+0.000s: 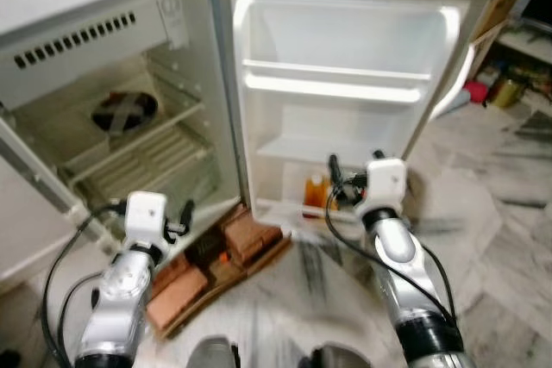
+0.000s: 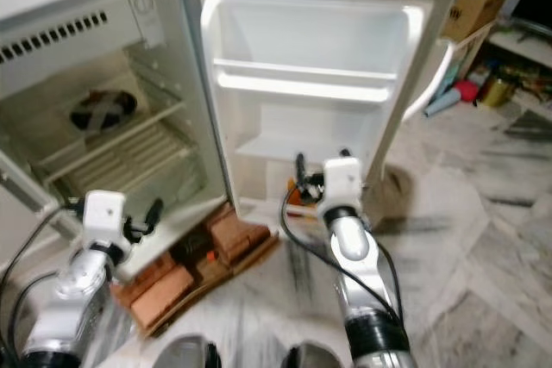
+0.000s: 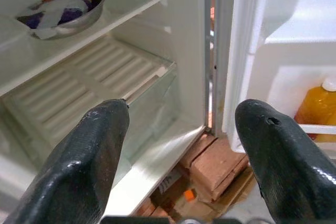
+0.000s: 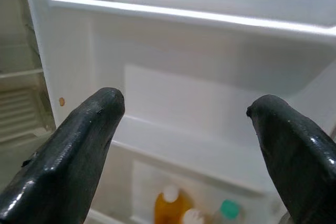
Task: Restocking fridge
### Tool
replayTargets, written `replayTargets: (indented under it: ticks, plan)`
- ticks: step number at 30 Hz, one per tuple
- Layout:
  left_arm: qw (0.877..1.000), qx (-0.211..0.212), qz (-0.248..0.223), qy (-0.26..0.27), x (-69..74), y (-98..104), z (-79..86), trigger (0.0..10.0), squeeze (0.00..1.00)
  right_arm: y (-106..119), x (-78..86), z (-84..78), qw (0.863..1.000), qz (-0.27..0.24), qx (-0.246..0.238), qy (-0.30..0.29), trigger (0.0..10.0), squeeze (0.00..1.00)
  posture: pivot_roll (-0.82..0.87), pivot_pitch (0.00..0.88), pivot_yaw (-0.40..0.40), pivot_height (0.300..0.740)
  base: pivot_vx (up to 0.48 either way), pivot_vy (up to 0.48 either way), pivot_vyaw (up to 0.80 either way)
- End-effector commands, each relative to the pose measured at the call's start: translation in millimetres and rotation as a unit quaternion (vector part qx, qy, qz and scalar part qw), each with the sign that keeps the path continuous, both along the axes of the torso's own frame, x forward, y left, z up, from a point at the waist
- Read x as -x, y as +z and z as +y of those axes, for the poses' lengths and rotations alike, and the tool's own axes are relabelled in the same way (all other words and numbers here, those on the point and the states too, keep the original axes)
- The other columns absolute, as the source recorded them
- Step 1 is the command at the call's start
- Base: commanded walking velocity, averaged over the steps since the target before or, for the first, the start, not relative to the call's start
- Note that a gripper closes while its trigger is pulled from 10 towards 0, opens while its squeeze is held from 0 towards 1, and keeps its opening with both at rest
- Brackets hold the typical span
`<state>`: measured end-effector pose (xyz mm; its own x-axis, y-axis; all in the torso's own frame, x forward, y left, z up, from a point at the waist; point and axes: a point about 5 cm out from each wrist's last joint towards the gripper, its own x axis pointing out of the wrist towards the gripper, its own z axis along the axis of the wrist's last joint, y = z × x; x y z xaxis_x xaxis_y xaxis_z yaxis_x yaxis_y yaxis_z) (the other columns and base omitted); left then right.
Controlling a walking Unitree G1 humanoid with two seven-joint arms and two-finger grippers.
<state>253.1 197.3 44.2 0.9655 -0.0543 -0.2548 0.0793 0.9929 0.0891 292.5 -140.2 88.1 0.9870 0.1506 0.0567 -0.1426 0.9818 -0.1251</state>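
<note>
Before an open fridge (image 1: 129, 58) standing on bricks (image 1: 250, 234), the robot raises both arms, each set of black fingers spread wide and holding nothing. Its right gripper (image 4: 184, 145) faces the open door (image 1: 345, 92), just above the bottom door rack, where an orange juice bottle (image 3: 320, 106) stands beside two other capped bottles. Its left gripper (image 3: 178, 150) points at the fridge's lower shelves, where a metal bowl (image 3: 63, 9) sits on the upper one.
</note>
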Motion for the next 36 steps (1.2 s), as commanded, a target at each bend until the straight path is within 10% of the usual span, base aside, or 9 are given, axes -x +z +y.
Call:
replayTargets:
  ticks: [1,19,28,36]
  plan:
    - [1.0,-0.003,0.002,-0.005,-1.9,-2,-3.1,10.0,0.0,-1,2.5,-16.1,1.0,-0.007,0.025,-0.011,10.0,0.0,0.1,0.035,0.082,0.74,0.0,-0.266,0.0]
    - [0.999,0.011,-0.012,-0.04,1.7,-13,-20.1,10.0,0.0,-8,2.9,-15.2,0.999,0.005,0.03,-0.009,10.0,0.0,0.07,0.039,0.004,0.74,0.0,-0.166,0.0]
    - [0.999,0.039,-0.027,0.022,1.7,-8,-8.5,10.0,0.0,-11,-6.1,-18.2,0.999,0.019,0.018,-0.021,10.0,0.0,0.07,0.015,-0.025,0.74,0.0,-0.053,0.0]
    - [0.998,0.045,-0.039,0.026,23.9,-7,-2.9,10.0,0.0,-6,5.4,-22.9,1.0,0.017,0.002,0.004,10.0,0.0,0.09,0.017,-0.04,0.74,0.0,-0.48,0.0]
